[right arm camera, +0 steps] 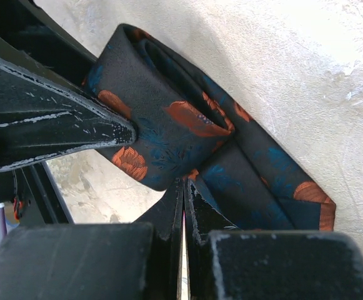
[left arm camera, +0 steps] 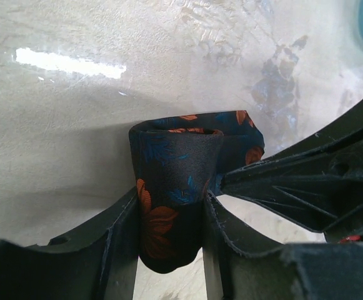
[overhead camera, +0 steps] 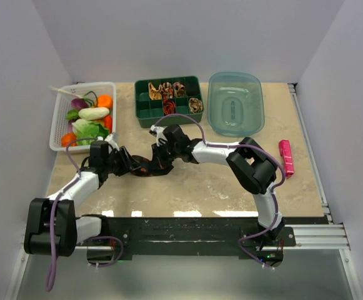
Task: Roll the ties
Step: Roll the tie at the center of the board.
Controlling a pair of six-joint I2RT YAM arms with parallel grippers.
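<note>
Table: stone-look top. At the far side, a basket of vegetables, a green tray and a blue tub. Coiled ties lie in the tray's back compartments.

Both my grippers meet left of centre. Left gripper: part closed, clamping a folded dark tie with orange spots, fabric touching both fingers. Right gripper: fingers pressed together, tips at the tie's edge. Cannot tell if fabric is pinched.

Pink bar lies at the right, well apart.
</note>
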